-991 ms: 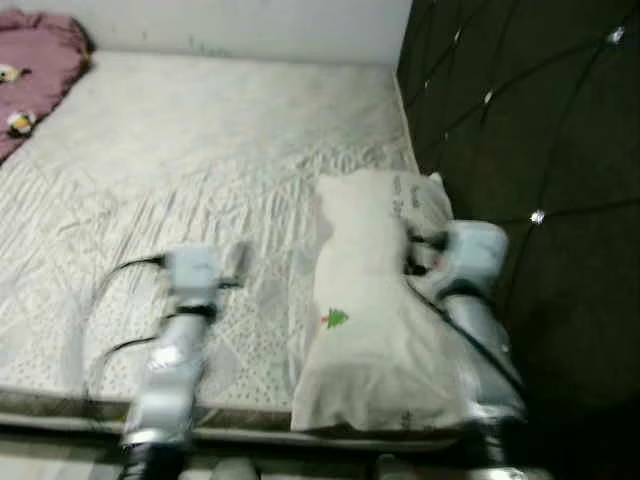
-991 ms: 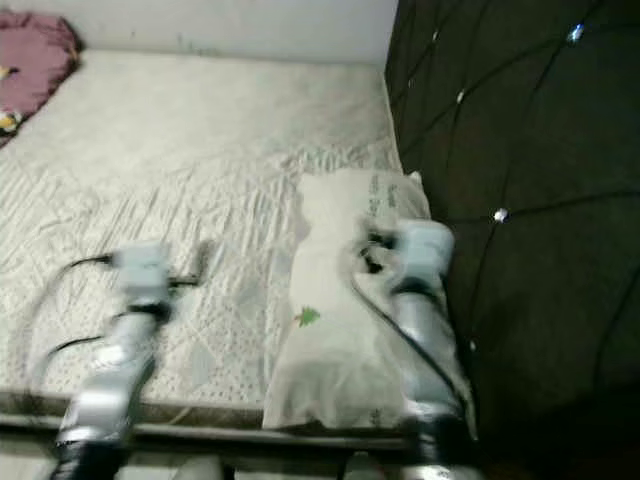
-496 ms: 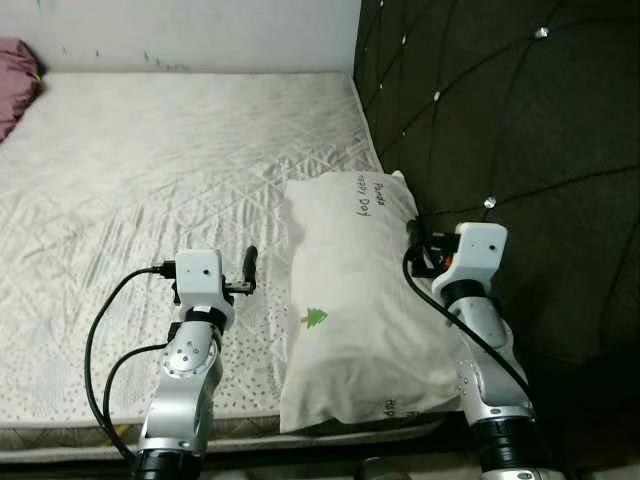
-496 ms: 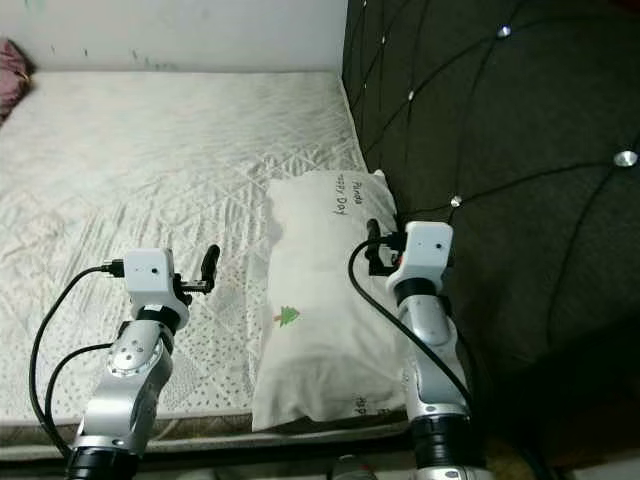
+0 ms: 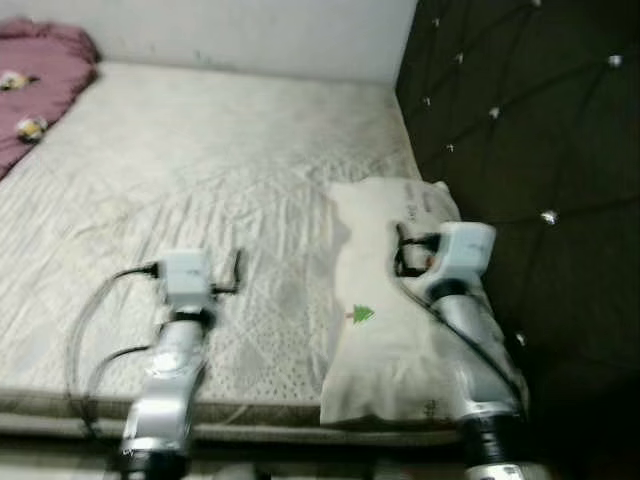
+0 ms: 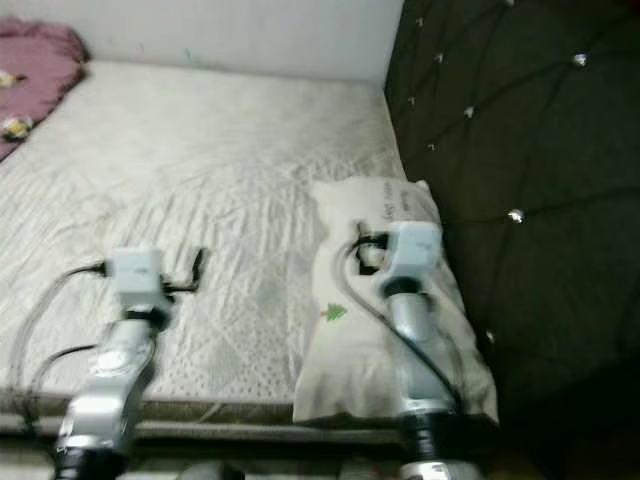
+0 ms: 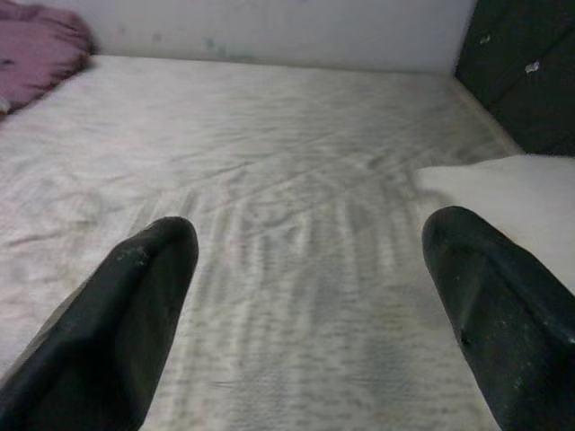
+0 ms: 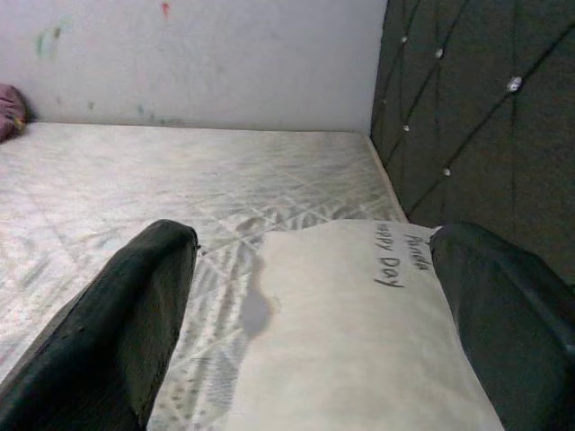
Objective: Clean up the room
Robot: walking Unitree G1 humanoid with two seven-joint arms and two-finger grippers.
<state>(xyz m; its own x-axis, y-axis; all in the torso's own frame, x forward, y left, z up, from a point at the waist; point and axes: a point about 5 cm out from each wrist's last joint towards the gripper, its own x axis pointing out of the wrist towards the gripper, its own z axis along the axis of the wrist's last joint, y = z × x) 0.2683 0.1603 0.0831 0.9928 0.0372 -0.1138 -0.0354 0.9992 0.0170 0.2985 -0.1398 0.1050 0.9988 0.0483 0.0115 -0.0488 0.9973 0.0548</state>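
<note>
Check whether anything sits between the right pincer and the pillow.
Nothing visible does. The right pincer hangs open directly over the white pillow, which lies on the mattress against the dark headboard. The left pincer is open over bare mattress.

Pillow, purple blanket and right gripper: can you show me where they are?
pillow (image 5: pixel 375 345), left eye view, near its green tree print.
purple blanket (image 5: pixel 45 60), left eye view, its middle.
right gripper (image 8: pixel 314 296), right wrist view, between its fingertips.

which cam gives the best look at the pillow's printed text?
Right wrist view: the pillow lies close between the open right gripper fingers, its writing sharp. Both eye views show the whole pillow against the dark headboard, but blurred. Left wrist view catches just a white corner, past the open left gripper.
</note>
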